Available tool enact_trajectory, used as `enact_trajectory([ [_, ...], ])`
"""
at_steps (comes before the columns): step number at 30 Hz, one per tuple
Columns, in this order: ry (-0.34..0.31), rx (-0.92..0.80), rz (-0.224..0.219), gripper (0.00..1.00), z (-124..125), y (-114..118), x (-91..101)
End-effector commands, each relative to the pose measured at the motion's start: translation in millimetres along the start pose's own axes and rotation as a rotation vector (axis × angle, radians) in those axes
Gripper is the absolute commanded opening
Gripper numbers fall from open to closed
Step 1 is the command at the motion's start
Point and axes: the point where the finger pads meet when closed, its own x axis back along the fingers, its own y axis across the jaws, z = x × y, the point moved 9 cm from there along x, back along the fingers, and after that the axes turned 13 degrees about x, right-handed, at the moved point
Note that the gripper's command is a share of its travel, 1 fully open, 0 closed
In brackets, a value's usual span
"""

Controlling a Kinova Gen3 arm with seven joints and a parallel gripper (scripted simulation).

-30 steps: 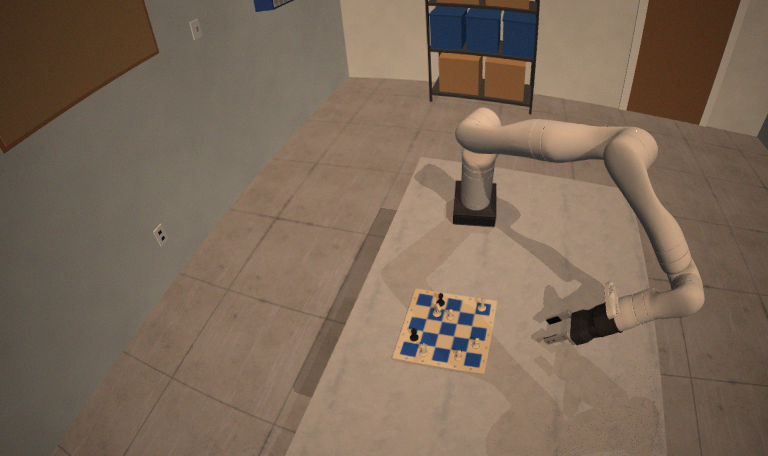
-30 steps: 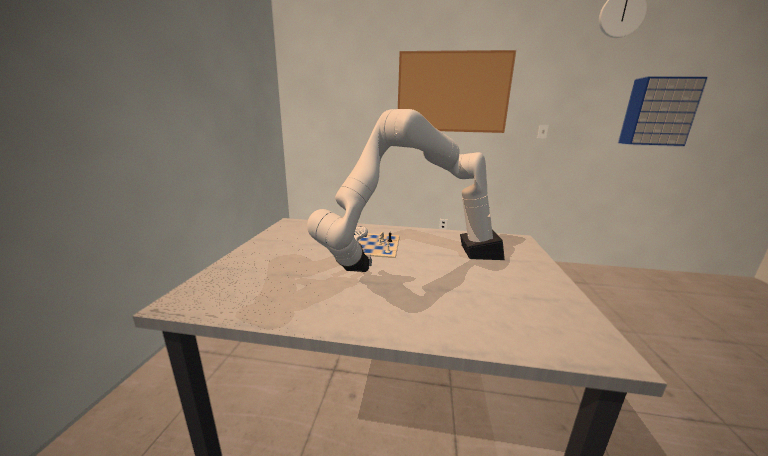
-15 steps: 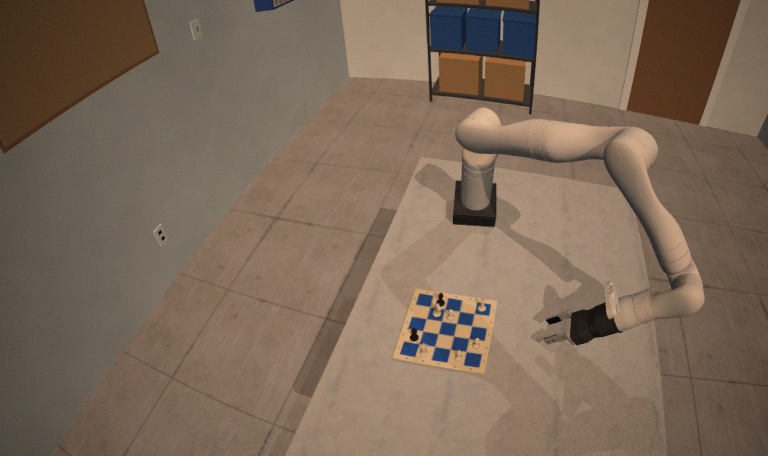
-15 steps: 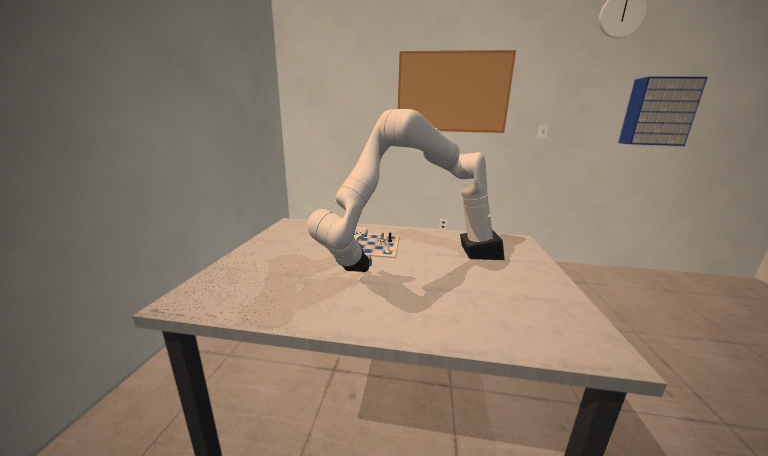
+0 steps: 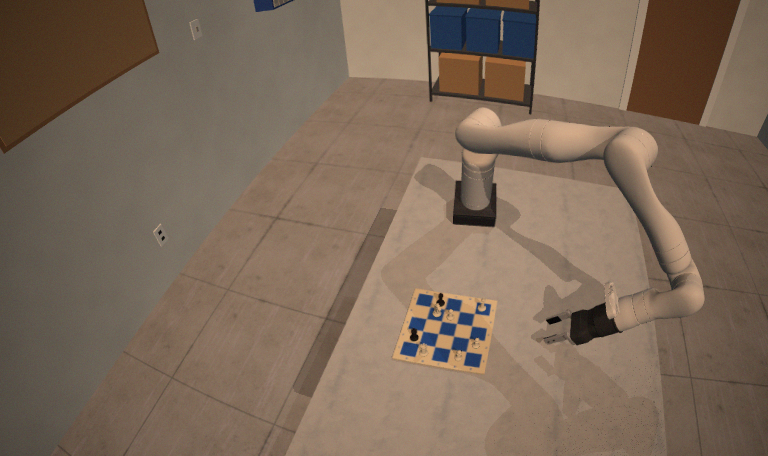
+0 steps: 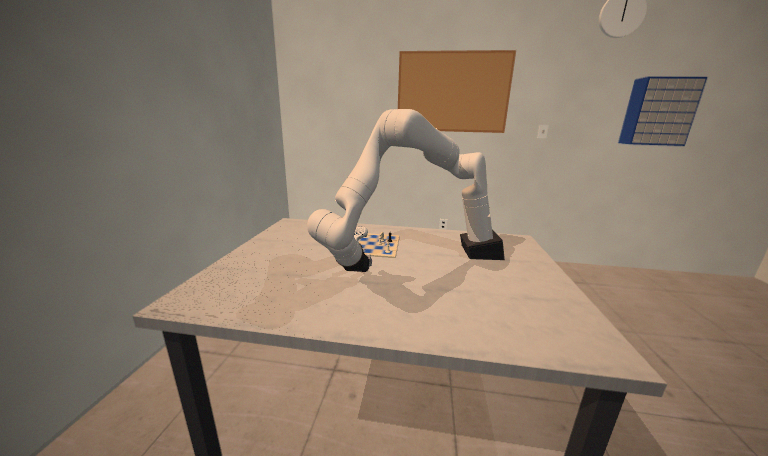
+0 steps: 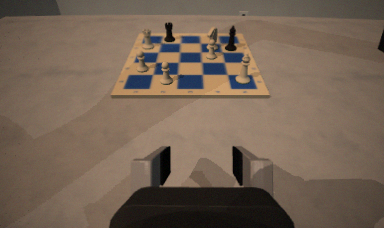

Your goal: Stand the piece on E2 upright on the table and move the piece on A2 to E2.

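Lying beyond the gripper (image 5: 546, 329) (image 6: 369, 262) (image 7: 201, 159), chessboard (image 5: 447, 329) (image 6: 376, 247) (image 7: 190, 58)

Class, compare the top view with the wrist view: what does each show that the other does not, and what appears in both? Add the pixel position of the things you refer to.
Only the top view: the shelf rack (image 5: 532, 83) with blue and orange boxes, the brown door (image 5: 679, 49), and the arm's black base (image 5: 474, 219).

Only the wrist view: no whole object that I can name with certainty.

Both: the blue-and-tan chessboard (image 5: 447, 328) (image 7: 190, 57), its black and white pieces, and the open hand (image 5: 550, 328) (image 7: 201, 159).
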Motion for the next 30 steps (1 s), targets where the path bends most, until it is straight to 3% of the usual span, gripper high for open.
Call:
enact_trajectory([
  [1, -0.001, -0.001, 0.001, 1.00, 1, 0, 1.0],
  [15, -0.001, -0.001, 0.001, 1.00, 4, 1, 4.8],
  [25, -0.001, -0.001, 0.001, 1.00, 46, 13, 45.3],
  [30, -0.001, -0.001, 0.001, 1.00, 57, 16, 56.1],
])
